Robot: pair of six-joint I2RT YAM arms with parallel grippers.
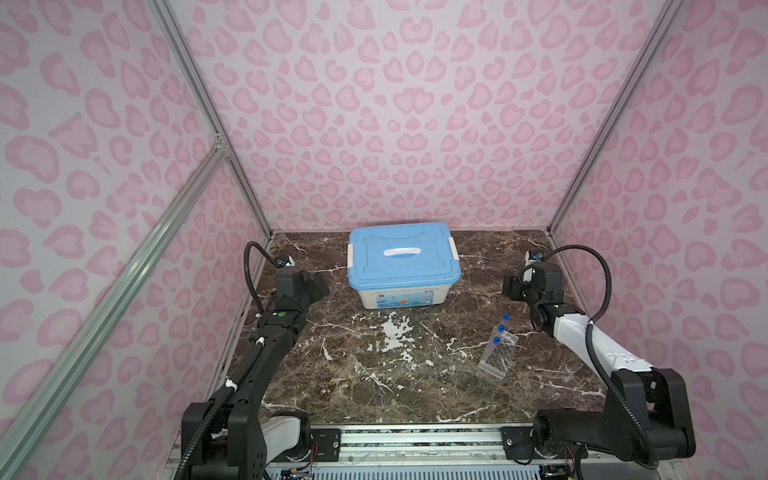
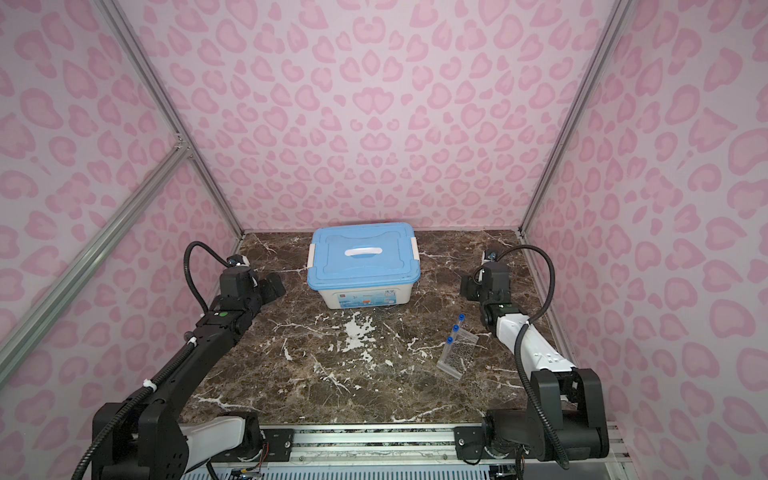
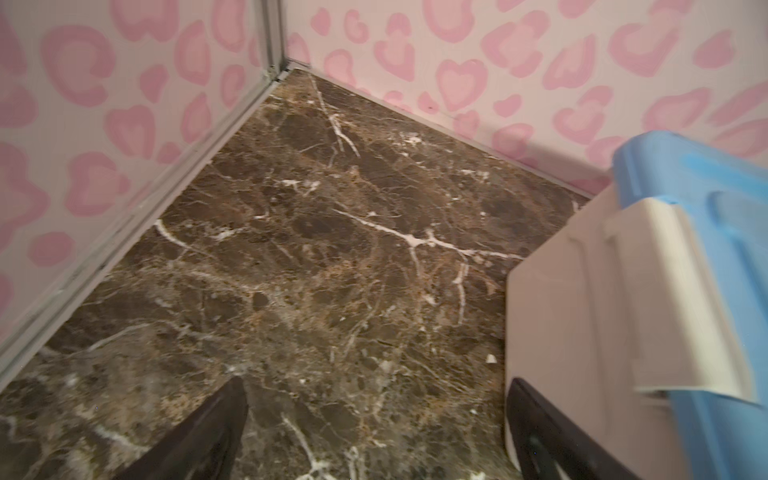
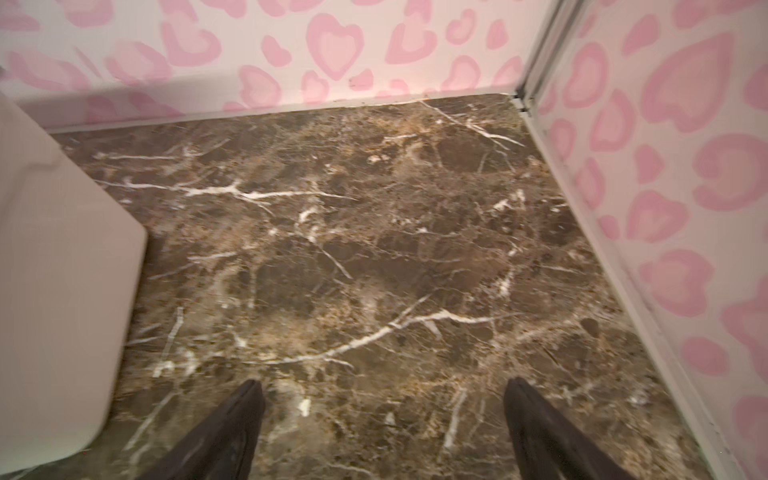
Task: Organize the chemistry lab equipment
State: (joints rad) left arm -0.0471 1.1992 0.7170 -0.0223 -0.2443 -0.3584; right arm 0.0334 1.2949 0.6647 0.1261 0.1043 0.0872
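The box [image 1: 399,297] sat at the back middle of the marble table [image 1: 353,374], blue lid [image 1: 401,257] on it. In the left wrist view we saw a white latch [image 3: 665,291] lying over the lid's edge.

Left claw [image 1: 321,285]: just beside the left end of the box, well above the table. The left wrist view showed it released [image 3: 376,382], its fingers [image 3: 208,432] spread wide with only bare marble between them. One finger lay close along the box wall; we could not tell whether it touched.

Right claw [image 1: 511,286]: near the right end of the box, apart from it. It was released as well [image 4: 383,381], fingers [image 4: 548,432] wide apart over bare marble. The white box wall [image 4: 62,291] showed at the edge of that view.

The tube rack [image 1: 498,353] stood on the table to the right of the middle, in front of the box and apart from it. We noted it in both top views [image 2: 457,353]. Three blue-capped tubes [image 1: 501,328] stood in a row along one side of it, caps up.

Rack against the claws: it lay nearer the front of the table than the right claw, beside that arm's white forearm, not touching it. It was well apart from the left claw, across the table. Neither claw held or touched rack or tubes.
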